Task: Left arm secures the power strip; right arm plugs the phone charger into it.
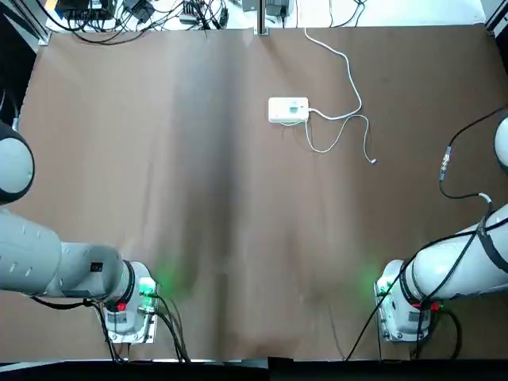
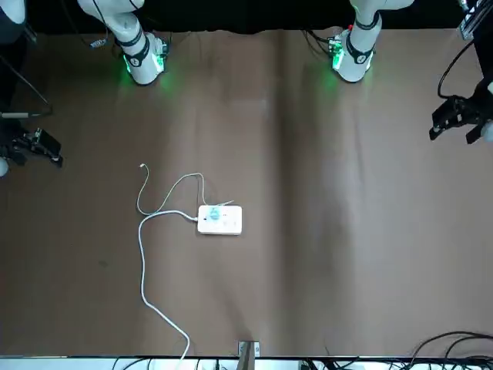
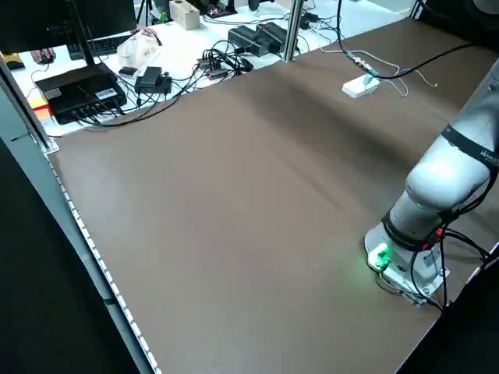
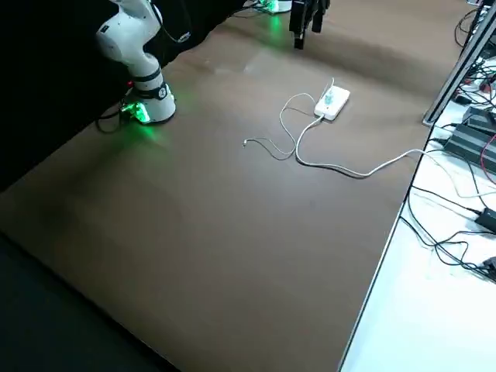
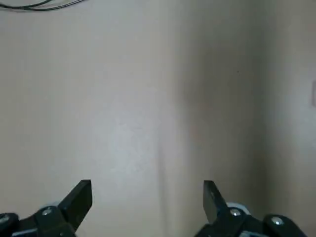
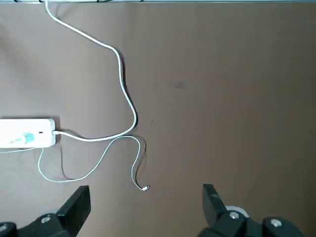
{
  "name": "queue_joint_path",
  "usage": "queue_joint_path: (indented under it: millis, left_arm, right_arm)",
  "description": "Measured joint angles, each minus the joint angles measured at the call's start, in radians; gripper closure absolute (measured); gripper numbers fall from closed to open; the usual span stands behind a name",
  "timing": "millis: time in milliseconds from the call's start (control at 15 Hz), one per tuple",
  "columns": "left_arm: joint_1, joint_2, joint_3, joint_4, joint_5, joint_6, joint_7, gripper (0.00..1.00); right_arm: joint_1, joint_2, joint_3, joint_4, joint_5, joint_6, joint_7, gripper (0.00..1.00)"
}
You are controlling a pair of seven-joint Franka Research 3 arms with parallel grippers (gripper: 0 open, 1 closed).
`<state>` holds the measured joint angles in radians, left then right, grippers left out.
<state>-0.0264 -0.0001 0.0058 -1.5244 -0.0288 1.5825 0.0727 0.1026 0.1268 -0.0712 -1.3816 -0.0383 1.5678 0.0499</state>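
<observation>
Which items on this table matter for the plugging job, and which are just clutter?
Job:
small white rectangular power strip with thick white cord
teal-green phone charger plug, thin white cable

Lying about:
black cables past the table's far edge
black boxes off the table

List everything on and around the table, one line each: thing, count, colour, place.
power strip: one, white, far centre of the table, thick white cord running off the far edge.
phone charger: one, teal-green, sitting on top of the power strip; its thin white cable loops on the table on the robot's right.
table: one, brown.
cables and black boxes: several, beyond the table's far edge.
left pincer: one, black, open, over bare table at the robot's left.
right pincer: one, black, open, raised at the robot's right, near the cable's loose end.
</observation>
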Motion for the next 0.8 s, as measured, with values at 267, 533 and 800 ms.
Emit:
queue_joint_path:
  millis: [267,533,800]
  left_arm:
    - [0.0,0.0,-0.001,-0.009,0.001,0.009,-0.002,0.0]
    - [-0.002,-0.004,-0.009,-0.007,0.001,0.009,-0.063,0.0]
    - [-0.002,-0.016,-0.032,-0.007,0.001,0.009,-0.079,0.0]
  right_arm:
    - [0.0,0.0,0.0,-0.004,0.0,-0.001,0.0,0.0]
    - [0.0,0.0,0.001,-0.009,0.0,-0.001,0.0,0.0]
    - [0.0,0.0,0.003,-0.014,0.001,0.001,0.0,0.0]
